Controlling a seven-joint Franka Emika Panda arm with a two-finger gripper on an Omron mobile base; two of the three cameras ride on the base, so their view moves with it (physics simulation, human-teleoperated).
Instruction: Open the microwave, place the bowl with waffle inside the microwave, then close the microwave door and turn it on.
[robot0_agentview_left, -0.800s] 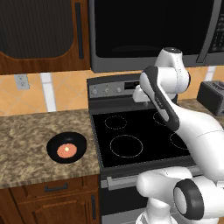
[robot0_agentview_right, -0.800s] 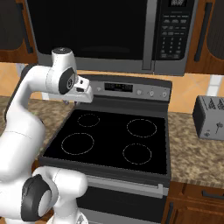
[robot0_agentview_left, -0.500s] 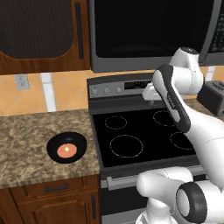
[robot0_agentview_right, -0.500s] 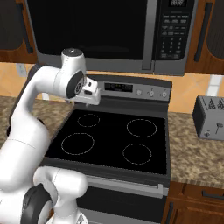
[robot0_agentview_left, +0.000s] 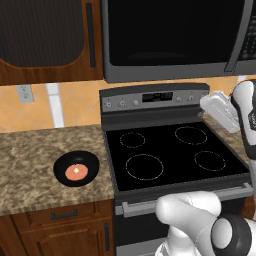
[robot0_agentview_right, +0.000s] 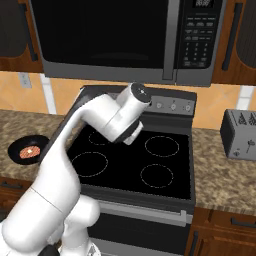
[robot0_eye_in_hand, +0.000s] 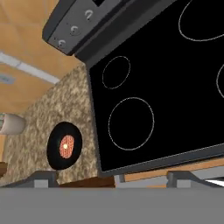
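The tool (robot0_eye_in_hand: 112, 177) is wide open and empty. The small black round bowl (robot0_agentview_left: 76, 168) with the orange-pink waffle (robot0_agentview_left: 75, 171) sits on the speckled bench (robot0_agentview_left: 30, 165), lower left in the left base view.

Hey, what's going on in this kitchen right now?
A white robot arm is raised over the black glass stove top, its hand open and empty. The wide black-fronted microwave above is shut. The small black bowl with the orange-pink waffle sits untouched on the speckled granite counter left of the stove.
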